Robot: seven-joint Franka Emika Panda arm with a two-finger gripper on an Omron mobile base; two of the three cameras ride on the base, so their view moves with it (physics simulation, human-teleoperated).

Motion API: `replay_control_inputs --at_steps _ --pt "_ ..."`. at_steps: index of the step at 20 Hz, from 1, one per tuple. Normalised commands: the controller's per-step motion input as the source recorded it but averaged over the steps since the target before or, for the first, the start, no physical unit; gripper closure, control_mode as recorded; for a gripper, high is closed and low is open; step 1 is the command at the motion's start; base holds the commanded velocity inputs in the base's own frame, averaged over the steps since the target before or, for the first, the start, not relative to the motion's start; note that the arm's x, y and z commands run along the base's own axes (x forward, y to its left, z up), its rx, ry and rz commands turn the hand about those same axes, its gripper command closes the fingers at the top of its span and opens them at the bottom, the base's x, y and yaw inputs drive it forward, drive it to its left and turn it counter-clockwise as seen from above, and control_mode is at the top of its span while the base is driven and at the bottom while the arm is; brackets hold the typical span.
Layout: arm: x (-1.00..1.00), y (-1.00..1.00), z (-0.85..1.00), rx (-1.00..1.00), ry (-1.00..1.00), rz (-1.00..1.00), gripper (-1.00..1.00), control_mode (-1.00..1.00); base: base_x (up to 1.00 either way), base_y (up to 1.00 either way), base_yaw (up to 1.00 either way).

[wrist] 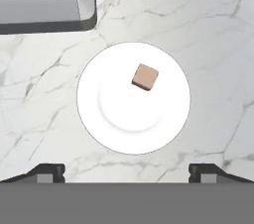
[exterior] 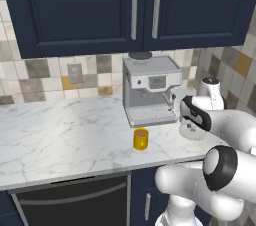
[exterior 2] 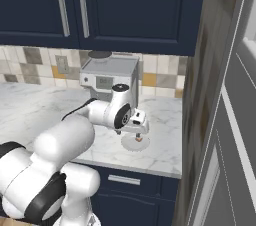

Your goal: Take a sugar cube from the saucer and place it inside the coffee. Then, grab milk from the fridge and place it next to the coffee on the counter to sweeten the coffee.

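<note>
The sugar cube, small and pinkish, lies on the white saucer a little off its middle. My gripper hangs straight above the saucer, open wide, nothing between its fingers. In the left base view the gripper hovers over the saucer at the counter's right end. The coffee, a yellow mug with dark liquid, stands to the saucer's left near the front edge. From the right base view the cube shows on the saucer below the hand. The milk is out of view. The fridge stands closed at the right.
A silver espresso machine stands on the counter just behind the mug and saucer. Dark blue cabinets hang above. A tall tiled wall separates the counter's right end from the fridge.
</note>
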Motion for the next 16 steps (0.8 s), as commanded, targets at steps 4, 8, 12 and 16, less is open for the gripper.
replay_control_inputs --at_steps 4,8,12,16 --pt "0.19 -0.19 -0.43 0.0 0.0 -0.2 -1.0 -1.0 0.0 0.0 0.0" --pt "0.13 -0.21 -0.32 0.0 0.0 -0.19 -1.0 -1.0 0.0 0.0 0.0" --pt "0.33 -0.01 -0.25 0.04 0.0 -0.13 -1.0 -1.0 0.0 0.0 0.0" --pt "0.26 0.0 -0.12 0.0 -0.01 -0.07 -1.0 -1.0 0.0 0.0 0.0"
